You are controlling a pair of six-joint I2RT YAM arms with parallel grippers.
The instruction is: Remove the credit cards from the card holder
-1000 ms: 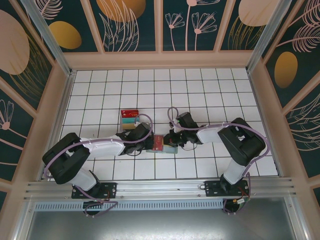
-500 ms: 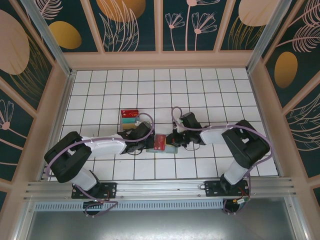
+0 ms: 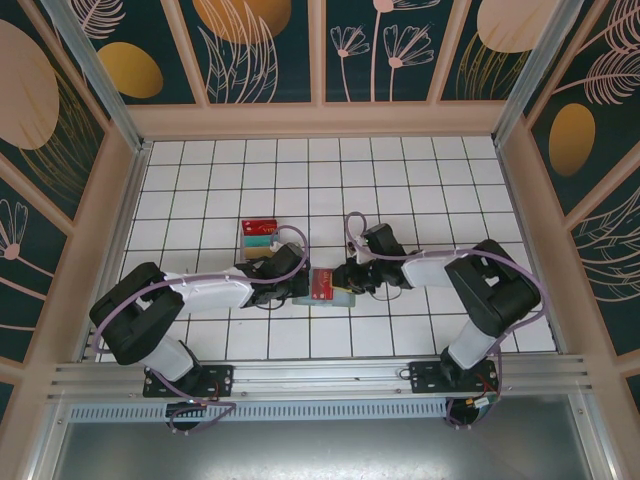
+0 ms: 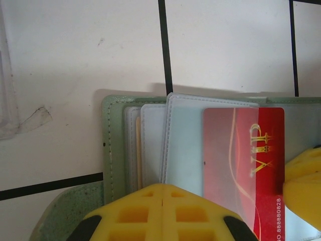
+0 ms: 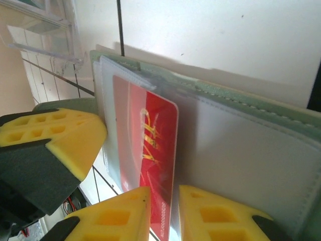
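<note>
The grey-green card holder (image 3: pixel 340 297) lies open on the tiles between both arms, its light blue sleeves (image 4: pixel 185 135) fanned out. A red credit card (image 4: pixel 251 150) marked VIP sticks partway out of a clear sleeve. My left gripper (image 4: pixel 164 201) is shut, its tips pressed down on the card holder's (image 4: pixel 111 145) left half. My right gripper (image 5: pixel 164 201) straddles the red card's (image 5: pixel 150 135) free end, its jaws a little apart with a gap beside the card. In the top view the left gripper (image 3: pixel 298 283) and the right gripper (image 3: pixel 343 280) stand on either side of the red card (image 3: pixel 322 284).
A clear tray (image 3: pixel 260 238) with fanned coloured cards stands just behind the left gripper; its edge (image 5: pixel 45 25) is close to the card holder. Panelled walls enclose the tiled floor, with free tiles to the back and right.
The right gripper's jaws have parted slightly around the red card. The right gripper has shifted a little to the right.
</note>
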